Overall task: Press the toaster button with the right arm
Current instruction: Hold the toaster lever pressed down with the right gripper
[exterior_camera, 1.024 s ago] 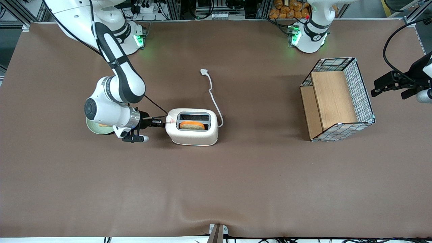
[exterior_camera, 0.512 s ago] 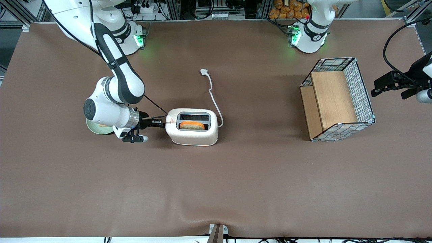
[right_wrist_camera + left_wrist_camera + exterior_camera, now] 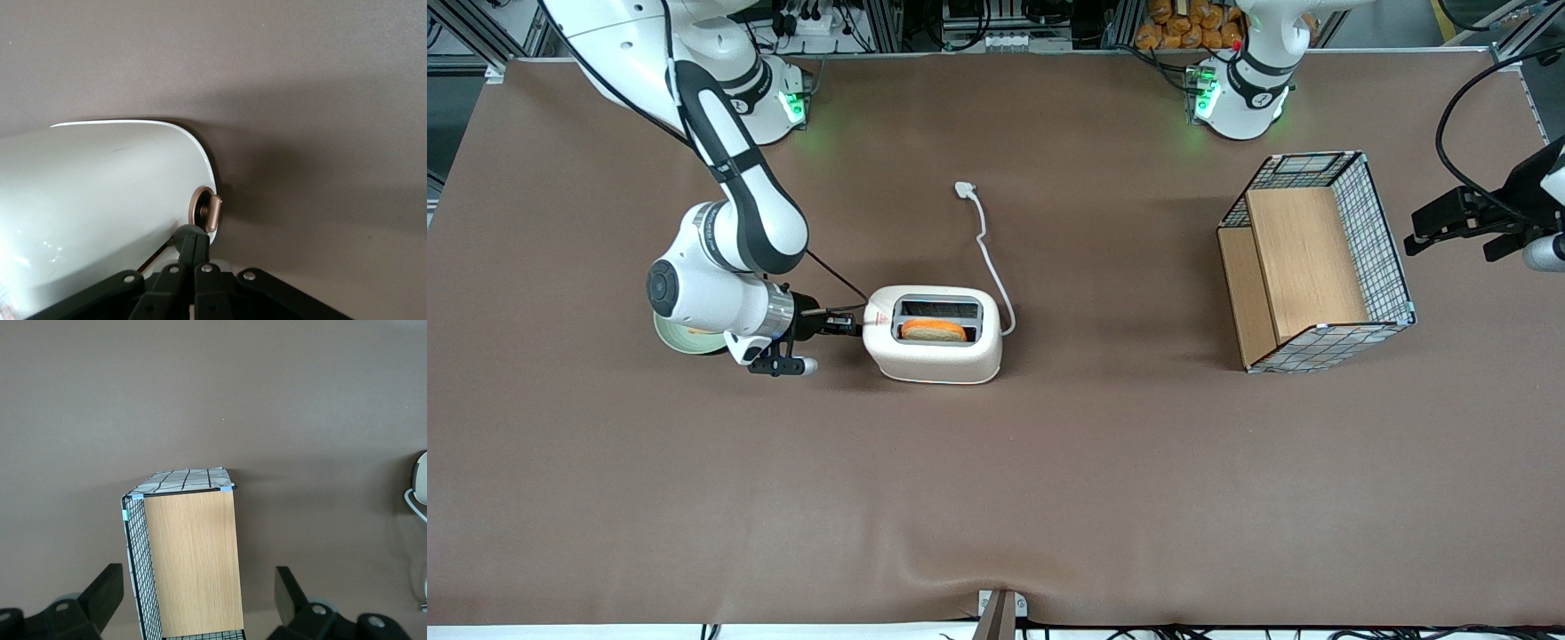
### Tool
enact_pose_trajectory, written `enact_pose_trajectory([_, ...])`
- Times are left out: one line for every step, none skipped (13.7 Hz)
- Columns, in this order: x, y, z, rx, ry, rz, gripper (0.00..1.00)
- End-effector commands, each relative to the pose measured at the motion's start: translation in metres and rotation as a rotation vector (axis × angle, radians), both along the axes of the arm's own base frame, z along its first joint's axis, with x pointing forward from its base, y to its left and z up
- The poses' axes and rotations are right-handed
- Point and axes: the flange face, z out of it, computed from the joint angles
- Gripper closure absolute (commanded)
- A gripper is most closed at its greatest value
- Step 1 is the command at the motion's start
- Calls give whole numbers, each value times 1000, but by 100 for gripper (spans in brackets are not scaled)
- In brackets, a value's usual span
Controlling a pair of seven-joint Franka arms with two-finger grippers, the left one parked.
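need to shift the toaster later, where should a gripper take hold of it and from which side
Probably from above, fingers across the toaster's two long side walls, its narrowest span. The rounded ends offer no flat faces, and the gripper, fingers shut, already sits at the end face nearest the working arm. Avoid the slot holding bread.

A: Front view evenly lit from overhead, table matte, no glare. Soft shadows beside the toaster and basket.

B: Wrist views?

A: Right wrist: toaster has a bright sheen, slightly soft focus; it casts a broad dark shadow on the table. Gripper, fingers together, sits dark at the toaster's end face. Left wrist view dimmer, flat, mild vignetting.
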Motion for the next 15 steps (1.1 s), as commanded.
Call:
enact_pose_trajectory([-10, 18, -35, 7, 2, 22, 100])
enact_pose_trajectory([-10, 18, -35, 8, 2, 22, 100])
enact_pose_trajectory([-9, 18, -34, 7, 1, 21, 100])
enact_pose_trajectory([-9, 18, -34, 7, 1, 21, 100])
enact_pose_trajectory([-9, 18, -35, 8, 2, 21, 100])
enact_pose_trajectory([-9, 18, -35, 9, 4, 22, 100])
enact_pose_trajectory([-9, 17, -34, 9, 5, 22, 100])
enact_pose_trajectory([-9, 18, -34, 10, 6, 22, 100])
enact_pose_trajectory([-9, 18, -33, 11, 4, 23, 100])
enact_pose_trajectory([-8, 16, -32, 12, 4, 20, 100])
enact_pose_trajectory([-7, 17, -31, 13, 3, 21, 100])
enact_pose_trajectory([-7, 16, -29, 14, 1, 21, 100])
enact_pose_trajectory([-6, 15, -26, 17, 3, 19, 100])
enact_pose_trajectory([-4, 17, -21, 27, 15, 25, 100])
enact_pose_trajectory([-1, 15, -18, 37, 30, 26, 100])
